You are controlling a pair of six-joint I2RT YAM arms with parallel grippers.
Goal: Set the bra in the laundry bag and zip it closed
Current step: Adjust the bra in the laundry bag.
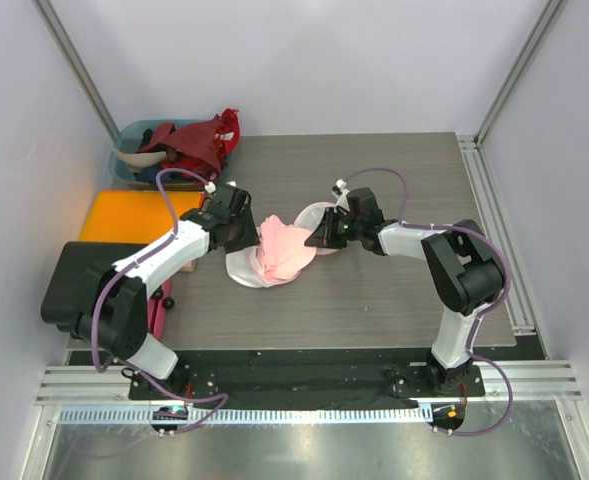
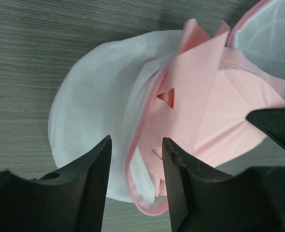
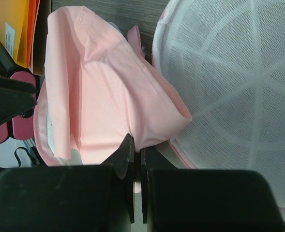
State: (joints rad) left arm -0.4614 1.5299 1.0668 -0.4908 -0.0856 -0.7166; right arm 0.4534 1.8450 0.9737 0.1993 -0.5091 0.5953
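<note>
Stuffing step: the bra (image 1: pixel 286 250) lies on the tabletop (image 1: pixel 374 290), half inside the open laundry bag (image 1: pixel 242 270). The right tool (image 3: pixel 137 145) pinches its 3 o'clock edge; the left tool (image 2: pixel 135 147) stands released over the rim. The next move likely needs the overhang tucked in before zipping.

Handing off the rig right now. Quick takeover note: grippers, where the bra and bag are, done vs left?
Left gripper: open, jaws straddling the pink-trimmed rim of the laundry bag, not clamped.
Right gripper: shut, apparently pinching an edge of the bra.
Bra: folded on the bag's half nearer the left arm, partly over the rim. The other half lies flipped open toward the right arm.
Done: bag unzipped, bra mostly on it.
Left: tuck the bra fully in, close the halves, zip shut.
</note>
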